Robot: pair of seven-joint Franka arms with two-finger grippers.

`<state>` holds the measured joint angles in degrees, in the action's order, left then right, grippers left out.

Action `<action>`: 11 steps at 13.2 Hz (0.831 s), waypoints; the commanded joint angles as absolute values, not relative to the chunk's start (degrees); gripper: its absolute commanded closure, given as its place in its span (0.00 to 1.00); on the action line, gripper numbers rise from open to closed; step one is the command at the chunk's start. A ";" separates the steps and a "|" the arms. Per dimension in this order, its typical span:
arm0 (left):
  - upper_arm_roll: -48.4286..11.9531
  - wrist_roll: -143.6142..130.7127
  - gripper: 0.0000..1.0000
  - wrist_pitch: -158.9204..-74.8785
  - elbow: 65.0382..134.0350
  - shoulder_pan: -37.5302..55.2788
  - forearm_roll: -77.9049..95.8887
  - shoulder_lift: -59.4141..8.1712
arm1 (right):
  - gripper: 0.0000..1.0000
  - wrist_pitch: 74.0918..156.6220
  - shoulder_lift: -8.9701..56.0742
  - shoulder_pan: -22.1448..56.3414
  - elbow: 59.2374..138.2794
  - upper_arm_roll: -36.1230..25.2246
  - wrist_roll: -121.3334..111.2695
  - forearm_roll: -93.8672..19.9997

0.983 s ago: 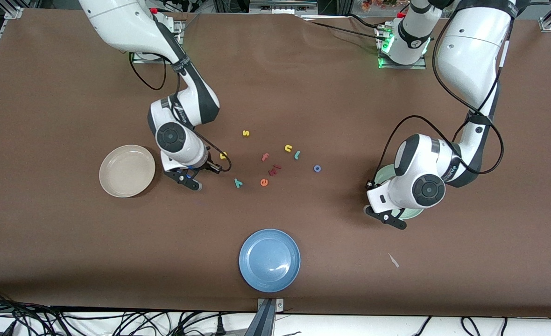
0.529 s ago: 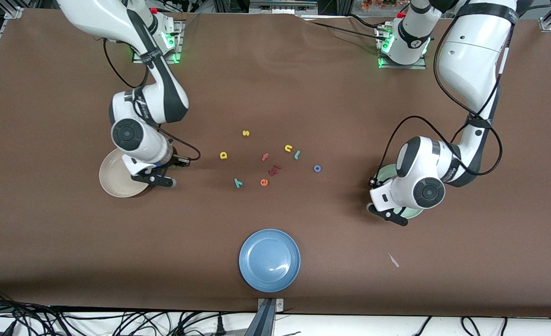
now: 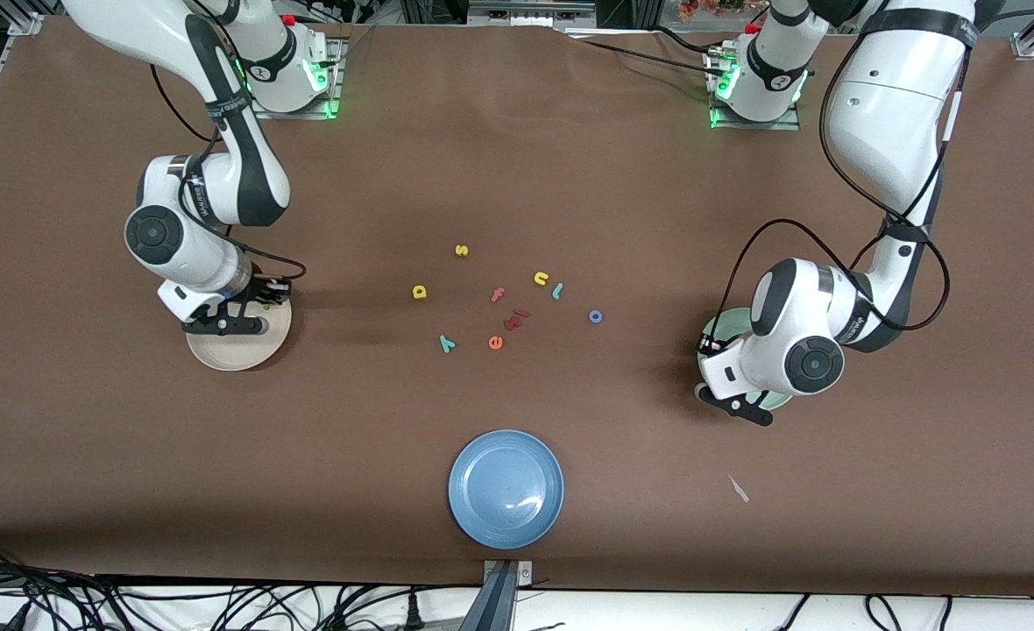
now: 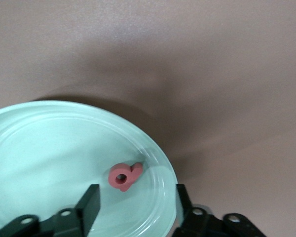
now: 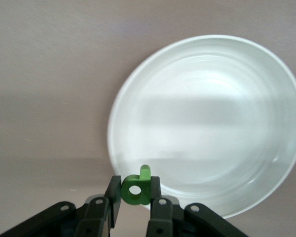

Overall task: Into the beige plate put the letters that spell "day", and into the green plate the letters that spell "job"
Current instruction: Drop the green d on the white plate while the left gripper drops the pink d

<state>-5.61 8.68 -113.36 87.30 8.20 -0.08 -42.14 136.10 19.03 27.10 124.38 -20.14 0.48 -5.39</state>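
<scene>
My left gripper (image 4: 135, 202) is open low over the green plate (image 4: 44, 148), one finger (image 4: 89, 205) on each side of the salmon-red letter (image 4: 124, 176), which lies loose in the plate near its rim. My right gripper (image 5: 136, 186) is shut on the green letter (image 5: 137, 190) and hovers over the rim of the beige plate (image 5: 207, 113). On the table's middle lie the yellow bowl-and-stem letter (image 3: 419, 292), teal "y" (image 3: 447, 343), blue "o" (image 3: 596, 316) and teal hooked stroke (image 3: 557, 291). In the front view the arms partly cover the beige plate (image 3: 228, 352) and the green plate (image 3: 715, 331).
Among the loose letters are a yellow "s" (image 3: 461, 251), yellow "n" (image 3: 541, 279), pink "f" (image 3: 498, 295), orange "e" (image 3: 495, 343) and a dark red piece (image 3: 515, 320). A blue plate (image 3: 506, 488) sits nearest the front camera. A white scrap (image 3: 739, 488) lies beside it, toward the left arm's end.
My right arm has swung from the letters to over the beige plate, carrying the green letter. My left gripper has opened and the salmon-red letter now lies in the green plate.
</scene>
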 commanded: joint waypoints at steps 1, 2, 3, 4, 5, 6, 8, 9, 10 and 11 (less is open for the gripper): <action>-6.59 8.70 0.00 -112.76 86.66 9.13 -1.14 -40.35 | 0.92 137.29 17.92 26.90 126.04 -21.80 -7.88 -5.98; -6.68 8.27 0.00 -112.76 86.49 10.27 -0.97 -39.82 | 0.77 137.29 18.45 25.85 125.60 -21.80 -10.09 -5.98; -6.77 6.00 0.00 -112.76 86.40 11.41 -0.53 -39.38 | 0.34 136.94 19.15 25.67 124.73 -21.80 -10.89 -6.06; -6.77 1.71 0.00 -112.76 86.22 12.99 -0.44 -39.11 | 0.00 136.59 19.68 25.66 123.85 -21.80 -10.55 -6.06; -6.77 -3.29 0.00 -112.76 86.05 15.10 -0.27 -39.02 | 0.00 136.50 19.60 25.75 123.58 -21.62 -10.37 -6.15; -6.85 -9.43 0.00 -112.94 86.04 17.29 0.08 -39.02 | 0.00 135.89 19.51 26.10 123.14 -21.36 -9.50 -6.15; -6.77 -22.00 0.00 -114.08 86.04 21.78 0.09 -40.07 | 0.00 132.64 19.60 27.24 120.69 -20.49 -3.55 -6.24; -6.77 -25.71 0.00 -116.61 86.48 23.01 0.09 -40.34 | 0.00 131.15 19.69 27.68 119.54 -19.17 -0.64 -6.24; -6.77 -27.58 0.00 -118.98 87.44 23.98 0.70 -40.60 | 0.00 130.78 19.95 27.77 118.49 -17.51 2.95 -6.24; -6.77 -29.08 0.00 -121.35 89.45 25.39 1.66 -41.39 | 0.00 130.78 20.21 27.77 117.43 -15.84 6.03 -6.33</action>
<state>-7.57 -25.69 -117.35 86.72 23.81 0.14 -40.60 132.47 19.25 27.34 120.30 -18.31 0.53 -5.50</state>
